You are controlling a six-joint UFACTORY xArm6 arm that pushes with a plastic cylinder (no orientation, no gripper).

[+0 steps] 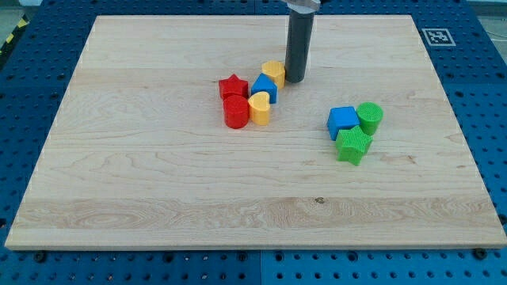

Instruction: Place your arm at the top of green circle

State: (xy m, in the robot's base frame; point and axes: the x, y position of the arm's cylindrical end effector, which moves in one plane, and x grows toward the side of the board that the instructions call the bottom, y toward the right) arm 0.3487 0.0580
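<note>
A pale wooden board (158, 174) is laid on a blue perforated table (475, 95). A black-and-white square marker (436, 36) is seen on the table just off the board's corner at 1 o'clock; no readable writing is shown. A yellow-and-black striped strip (12, 36) is glimpsed at the view's top left.

No gripper is fitted, so nothing is held or clamped: the arm ends in a dark rod, and my tip (295, 80) is set on the board just at 3 o'clock of the yellow block (274, 72), touching or nearly touching it.

The yellow block is joined in a cluster by a blue block (264, 87), a red star-shaped block (233, 85), a red cylinder (236, 112) and a yellow heart-shaped block (259, 108).

The green circle (370, 116) is found well apart from the tip, toward 4 o'clock of it. It is pressed against a blue cube-like block (343, 120) at its 9 o'clock and a green block (353, 145) at its 7 o'clock.

Bare wood is seen from the green circle's 12 o'clock up to the board's far edge, and across the whole lower half.
</note>
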